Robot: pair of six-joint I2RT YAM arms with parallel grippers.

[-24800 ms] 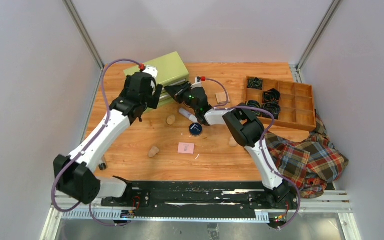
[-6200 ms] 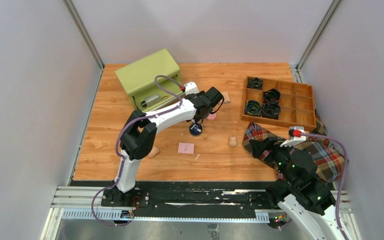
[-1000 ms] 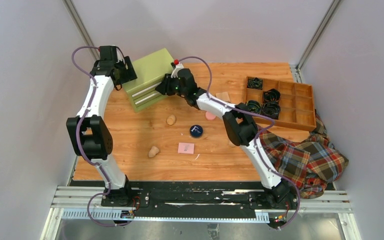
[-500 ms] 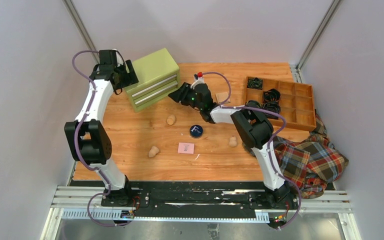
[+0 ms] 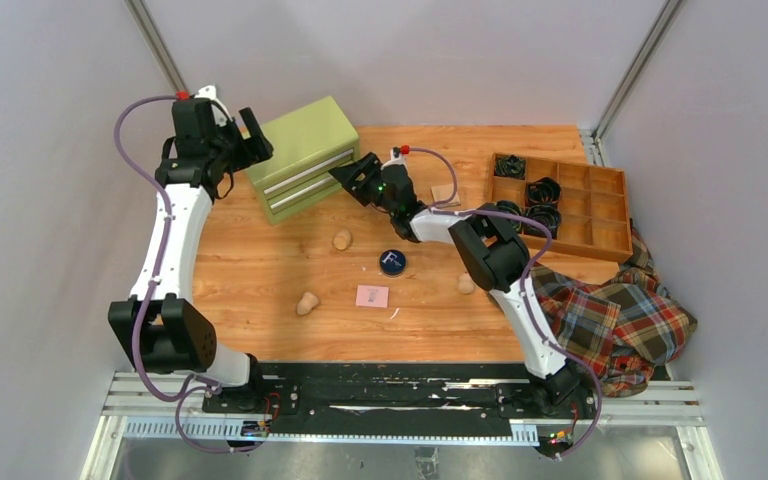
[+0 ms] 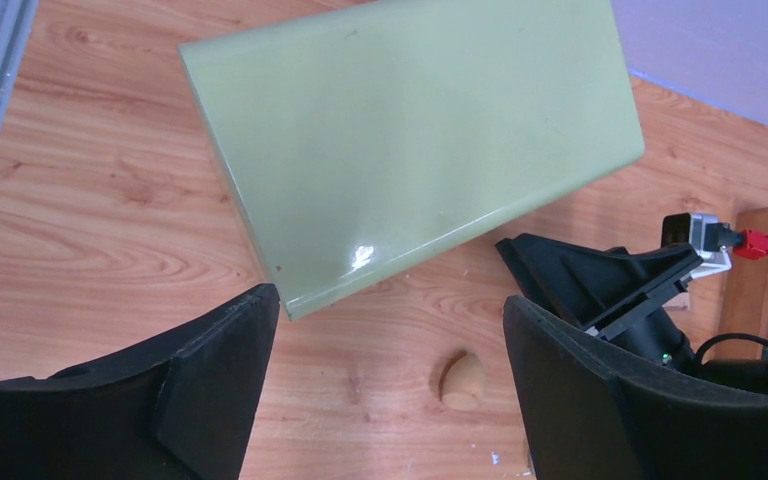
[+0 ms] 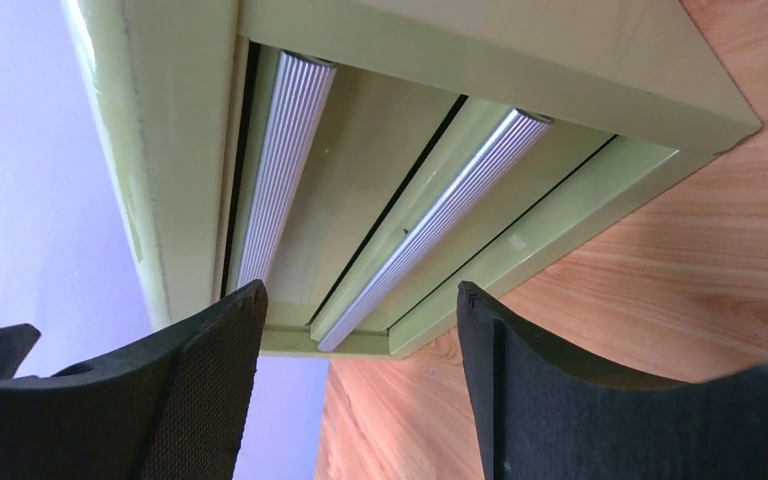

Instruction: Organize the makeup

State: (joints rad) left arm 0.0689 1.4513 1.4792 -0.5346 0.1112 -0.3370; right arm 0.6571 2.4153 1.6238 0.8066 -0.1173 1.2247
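Drawer box (image 5: pixel 305 150) flanked, drawers shut
Both spread, empty: left pincer (image 6: pixel 390 330) above it, right pincer (image 7: pixel 360 300) facing its front.

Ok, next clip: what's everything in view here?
green drawer box: one, green, back left, drawers shut
tan egg-shaped sponges: three, tan, mid-table
navy round compact: one, navy, centre
pink square pad: one, pink, nearer than compact
tan square: one, tan, behind right arm
wooden divided tray: one, brown, back right
black coiled bands: several, black, in tray compartments
plaid cloth: one, red-checked, right edge
left gripper: one, black, open, above box's left end
right gripper: one, black, open, facing drawer fronts
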